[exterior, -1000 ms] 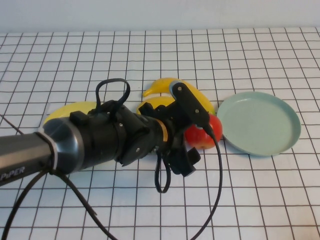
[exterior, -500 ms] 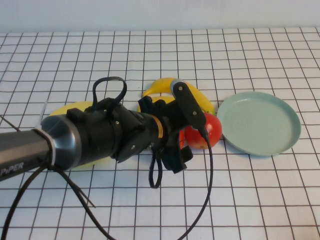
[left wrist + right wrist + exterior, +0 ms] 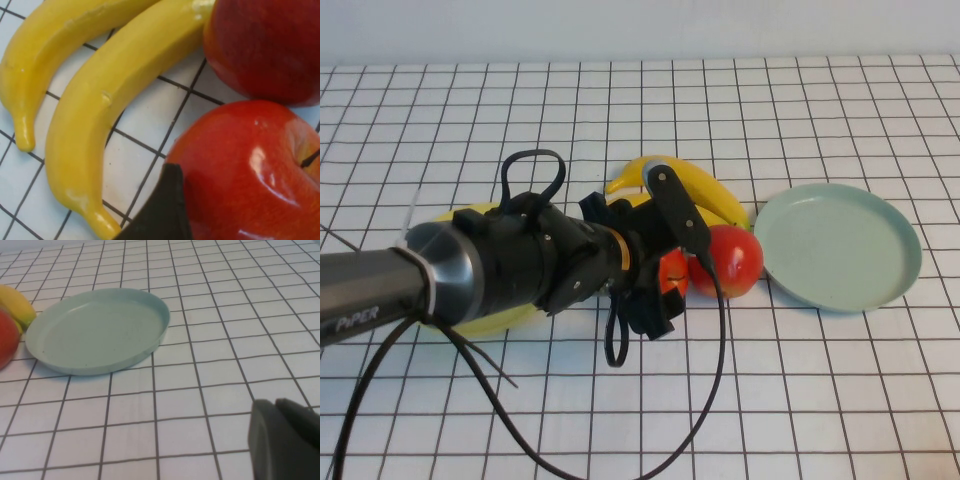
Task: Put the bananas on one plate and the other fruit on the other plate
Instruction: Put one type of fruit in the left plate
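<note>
Since a second ago the left arm has drawn back toward the robot's left; more of the far apple now shows clear of the wrist, and the dangling cable loop has swung with the arm.

Left gripper sits low over the table at the near apple, which shows only as a red sliver between the black fingers. In the left wrist view one dark fingertip lies against that apple, touching its skin. The fingers are open, not clamped on it but merely alongside.

The two apples sit side by side, touching or nearly so. The bananas lie just behind them (two curved side by side in the wrist view,), all on the gridded table.

Pale blue-green plate rests just right of the far apple, bare. Yellow plate is mostly hidden under the left arm.

Right gripper shows only as a dark edge in its own wrist view, well away from the blue-green plate.
</note>
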Available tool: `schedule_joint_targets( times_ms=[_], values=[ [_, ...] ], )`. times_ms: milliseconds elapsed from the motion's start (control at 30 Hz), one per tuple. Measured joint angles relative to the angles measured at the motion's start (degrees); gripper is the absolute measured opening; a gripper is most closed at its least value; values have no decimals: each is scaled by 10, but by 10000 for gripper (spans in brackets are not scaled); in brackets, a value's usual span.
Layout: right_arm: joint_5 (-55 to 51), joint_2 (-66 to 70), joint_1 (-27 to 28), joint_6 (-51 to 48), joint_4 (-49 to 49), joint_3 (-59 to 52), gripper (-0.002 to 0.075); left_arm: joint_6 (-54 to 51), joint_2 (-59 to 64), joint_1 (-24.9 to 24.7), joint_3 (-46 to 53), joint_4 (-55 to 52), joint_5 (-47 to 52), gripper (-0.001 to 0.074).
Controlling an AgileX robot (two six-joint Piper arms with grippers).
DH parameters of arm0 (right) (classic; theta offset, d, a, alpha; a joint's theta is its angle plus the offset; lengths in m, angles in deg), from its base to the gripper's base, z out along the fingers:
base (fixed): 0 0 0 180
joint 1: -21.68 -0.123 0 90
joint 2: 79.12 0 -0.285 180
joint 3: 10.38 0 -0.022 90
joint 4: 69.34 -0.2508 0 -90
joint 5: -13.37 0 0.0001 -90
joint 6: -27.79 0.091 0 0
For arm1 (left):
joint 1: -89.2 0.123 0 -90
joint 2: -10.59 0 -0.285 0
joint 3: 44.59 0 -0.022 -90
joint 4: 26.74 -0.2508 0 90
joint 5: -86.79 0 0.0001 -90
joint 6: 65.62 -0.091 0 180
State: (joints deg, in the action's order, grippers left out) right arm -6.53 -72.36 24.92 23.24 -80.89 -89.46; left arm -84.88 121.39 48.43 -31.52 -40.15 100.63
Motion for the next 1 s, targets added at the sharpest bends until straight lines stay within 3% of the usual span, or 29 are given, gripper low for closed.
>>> schedule_joint_targets(
  times_ms=[100, 233, 567, 800, 1000],
  values=[
    [0, 0, 0, 0, 0, 0, -15, 0, 2, 1, -2, 2, -2, 625],
    [0, 0, 0, 0, 0, 0, -15, 0, 2, 1, -2, 5, -3, 536],
    [0, 0, 0, 0, 0, 0, -15, 0, -6, 1, -2, 10, -6, 536],
    [0, 0, 0, 0, 0, 0, -15, 15, -96, 6, -2, 13, -2, 536],
    [0, 0, 0, 0, 0, 0, -15, 38, -148, 62, -2, 1, 60, 536]
  ],
)
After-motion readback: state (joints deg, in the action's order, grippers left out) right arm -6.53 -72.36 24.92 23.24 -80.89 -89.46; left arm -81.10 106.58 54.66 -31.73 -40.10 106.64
